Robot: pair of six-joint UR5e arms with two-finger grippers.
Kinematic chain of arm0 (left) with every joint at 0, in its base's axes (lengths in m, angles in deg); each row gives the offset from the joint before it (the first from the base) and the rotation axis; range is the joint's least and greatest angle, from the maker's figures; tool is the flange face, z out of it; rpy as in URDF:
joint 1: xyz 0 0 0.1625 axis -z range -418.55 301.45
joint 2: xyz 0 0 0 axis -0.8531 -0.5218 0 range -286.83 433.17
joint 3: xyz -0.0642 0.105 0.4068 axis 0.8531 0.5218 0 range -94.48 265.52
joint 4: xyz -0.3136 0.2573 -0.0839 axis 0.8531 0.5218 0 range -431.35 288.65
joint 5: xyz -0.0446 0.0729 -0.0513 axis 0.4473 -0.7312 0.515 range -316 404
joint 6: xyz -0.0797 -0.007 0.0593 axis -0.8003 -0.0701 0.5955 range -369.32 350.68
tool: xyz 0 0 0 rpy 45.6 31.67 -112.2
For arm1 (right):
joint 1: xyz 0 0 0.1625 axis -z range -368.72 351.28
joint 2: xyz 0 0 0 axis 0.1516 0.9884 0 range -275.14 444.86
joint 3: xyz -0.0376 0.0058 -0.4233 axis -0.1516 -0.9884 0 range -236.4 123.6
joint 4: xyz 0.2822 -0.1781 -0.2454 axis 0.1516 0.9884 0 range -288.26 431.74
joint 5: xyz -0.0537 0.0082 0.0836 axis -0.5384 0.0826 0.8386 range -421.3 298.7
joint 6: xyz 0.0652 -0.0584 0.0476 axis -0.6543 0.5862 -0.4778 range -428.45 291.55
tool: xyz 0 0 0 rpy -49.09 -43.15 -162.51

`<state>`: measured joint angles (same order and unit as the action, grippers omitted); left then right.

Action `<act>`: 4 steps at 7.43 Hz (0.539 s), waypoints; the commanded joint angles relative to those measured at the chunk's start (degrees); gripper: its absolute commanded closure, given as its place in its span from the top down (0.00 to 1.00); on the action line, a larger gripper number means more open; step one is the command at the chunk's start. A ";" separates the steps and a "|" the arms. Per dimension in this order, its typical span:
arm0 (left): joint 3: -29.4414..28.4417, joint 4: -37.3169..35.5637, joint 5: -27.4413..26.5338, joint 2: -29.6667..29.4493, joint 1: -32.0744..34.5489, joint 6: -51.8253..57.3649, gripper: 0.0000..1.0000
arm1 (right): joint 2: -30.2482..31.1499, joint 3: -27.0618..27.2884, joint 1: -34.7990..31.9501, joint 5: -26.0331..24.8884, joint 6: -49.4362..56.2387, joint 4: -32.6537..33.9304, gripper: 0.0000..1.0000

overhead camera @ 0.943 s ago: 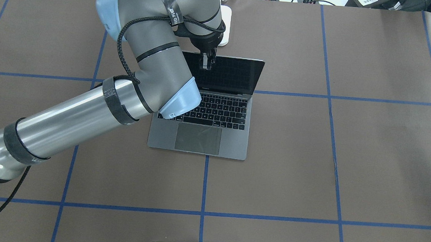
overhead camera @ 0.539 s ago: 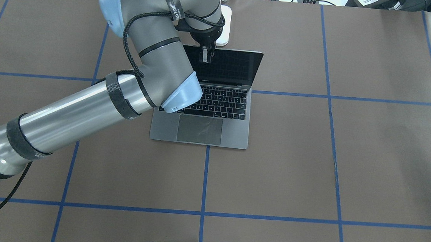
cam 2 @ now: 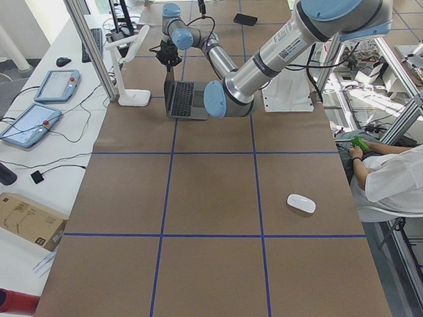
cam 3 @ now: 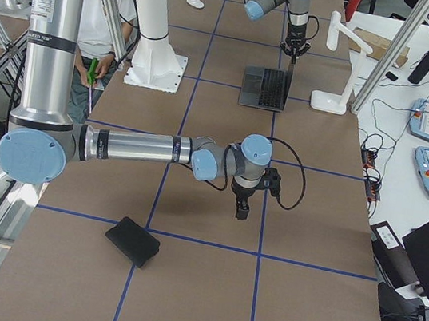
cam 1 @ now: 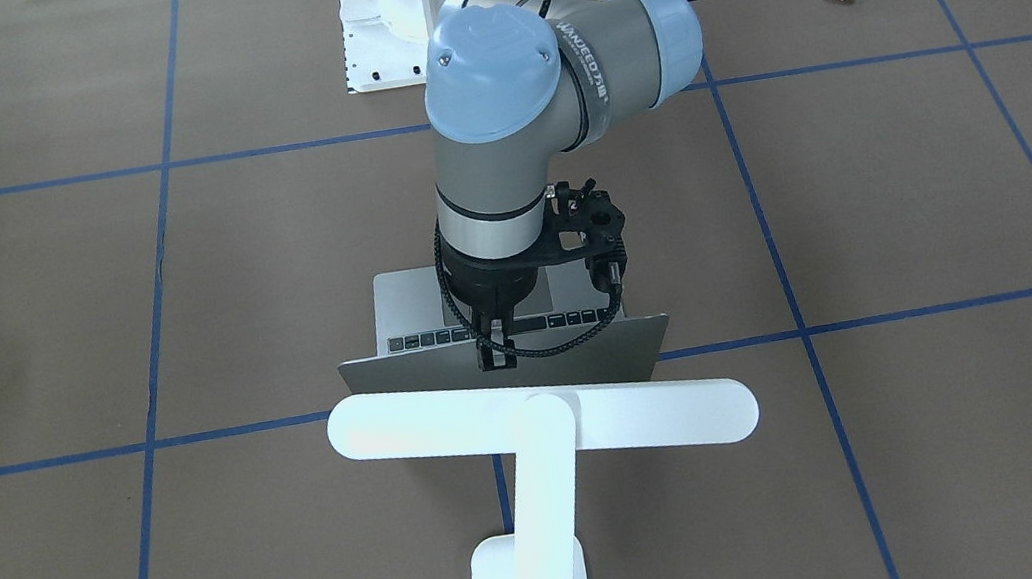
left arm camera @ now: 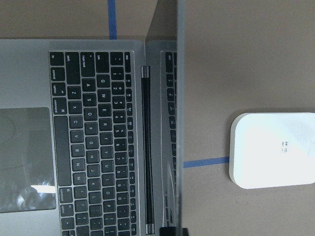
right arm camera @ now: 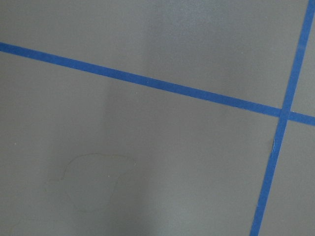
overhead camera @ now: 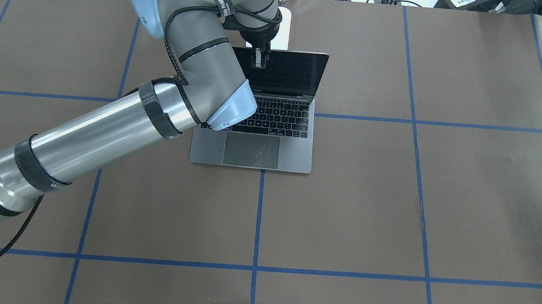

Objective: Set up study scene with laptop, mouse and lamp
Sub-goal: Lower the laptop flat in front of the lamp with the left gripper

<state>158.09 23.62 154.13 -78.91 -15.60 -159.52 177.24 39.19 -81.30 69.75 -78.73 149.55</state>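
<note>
Left gripper [overhead camera: 258,58] clenched on the lid edge of the open laptop [overhead camera: 294,158]; lamp [cam 1: 542,417] stands just behind the laptop; mouse [cam 2: 301,204] lies well apart from it, unplaced; right gripper [cam 3: 241,210] state: empty, open or closed cannot tell.

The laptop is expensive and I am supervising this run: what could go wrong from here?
1. The left gripper pinches only the thin top edge of the laptop lid. The lid could slip out, or the hinge take strain, if the laptop is moved by it.
2. The lamp stands just behind the lid, its base close by. A push that way might bump or tip it.
</note>
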 commanded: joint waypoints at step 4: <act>-2.17 0.83 -0.26 -0.86 0.56 -0.62 0.00 | -0.26 -0.76 -0.02 -0.09 0.00 -0.02 1.00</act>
<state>156.26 24.43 153.87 -79.65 -15.15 -160.08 177.00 38.49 -81.27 69.66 -78.73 149.52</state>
